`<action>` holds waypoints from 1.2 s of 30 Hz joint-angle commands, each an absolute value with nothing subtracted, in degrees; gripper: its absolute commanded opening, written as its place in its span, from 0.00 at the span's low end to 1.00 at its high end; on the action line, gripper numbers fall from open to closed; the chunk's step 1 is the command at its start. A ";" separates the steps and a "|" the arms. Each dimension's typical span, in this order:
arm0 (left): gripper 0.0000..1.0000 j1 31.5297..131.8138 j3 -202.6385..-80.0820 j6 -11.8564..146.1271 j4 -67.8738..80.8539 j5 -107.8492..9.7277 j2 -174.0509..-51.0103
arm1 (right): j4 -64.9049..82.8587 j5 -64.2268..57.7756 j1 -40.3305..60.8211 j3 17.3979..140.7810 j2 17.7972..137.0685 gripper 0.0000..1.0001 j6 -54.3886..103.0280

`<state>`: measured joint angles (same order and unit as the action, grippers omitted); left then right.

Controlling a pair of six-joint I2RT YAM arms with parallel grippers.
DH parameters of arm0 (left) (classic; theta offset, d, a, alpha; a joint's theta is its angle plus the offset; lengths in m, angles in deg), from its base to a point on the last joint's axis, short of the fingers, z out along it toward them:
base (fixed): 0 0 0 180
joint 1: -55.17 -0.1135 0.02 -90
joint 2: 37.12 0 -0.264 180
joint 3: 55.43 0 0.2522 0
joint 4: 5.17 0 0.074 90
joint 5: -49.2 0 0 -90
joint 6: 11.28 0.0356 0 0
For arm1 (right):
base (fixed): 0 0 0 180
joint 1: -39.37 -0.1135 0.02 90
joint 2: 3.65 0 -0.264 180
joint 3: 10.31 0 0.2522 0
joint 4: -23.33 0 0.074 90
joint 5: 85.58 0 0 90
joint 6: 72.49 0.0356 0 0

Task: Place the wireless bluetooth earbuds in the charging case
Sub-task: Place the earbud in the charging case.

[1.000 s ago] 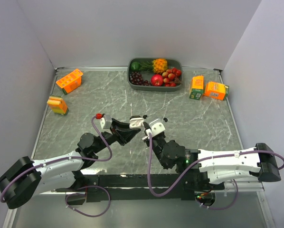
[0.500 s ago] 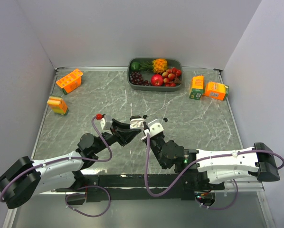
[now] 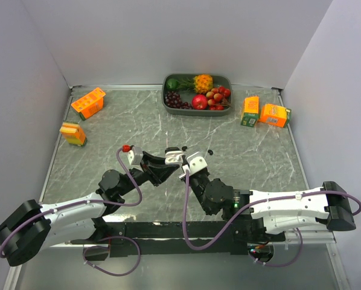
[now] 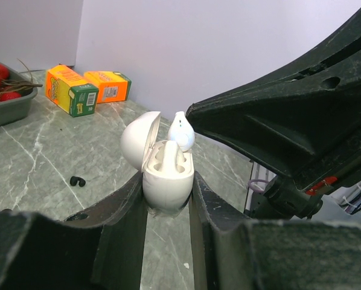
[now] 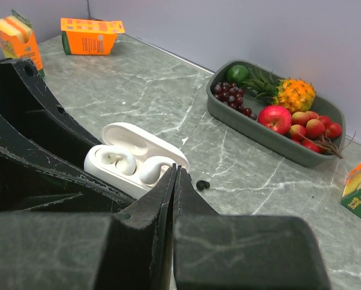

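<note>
L pincer [image 4: 167, 196] is clamped on the white charging case [image 4: 166, 175], lid open. R pincer [image 5: 173, 176] is pinched together on a white earbud [image 4: 182, 132], w/ the bud just over the case's open well. A black earbud [image 4: 78, 180] lies on the tabletop [image 4: 41, 151] nearby.

At the far edge of my marble table [image 3: 259, 151] sits a grey tray [image 3: 195, 112] holding a red apple [image 3: 199, 101] and dark grapes [image 3: 175, 99]. 2 orange cartons [image 3: 88, 103] lie left of it, 2 more cartons [image 3: 274, 115] right.
</note>
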<state>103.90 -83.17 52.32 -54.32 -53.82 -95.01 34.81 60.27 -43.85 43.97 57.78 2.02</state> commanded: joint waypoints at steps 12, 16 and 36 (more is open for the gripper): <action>0.01 103.95 -85.01 52.26 -57.94 -53.10 -94.17 | 39.55 58.82 -43.86 41.77 55.68 0.00 -4.38; 0.01 103.95 -85.28 52.09 -58.11 -53.02 -94.43 | 36.56 57.77 -43.86 42.39 55.77 0.00 -0.88; 0.01 103.95 -85.45 52.61 -58.29 -52.40 -94.43 | 30.49 54.25 -44.12 44.85 57.44 0.00 4.41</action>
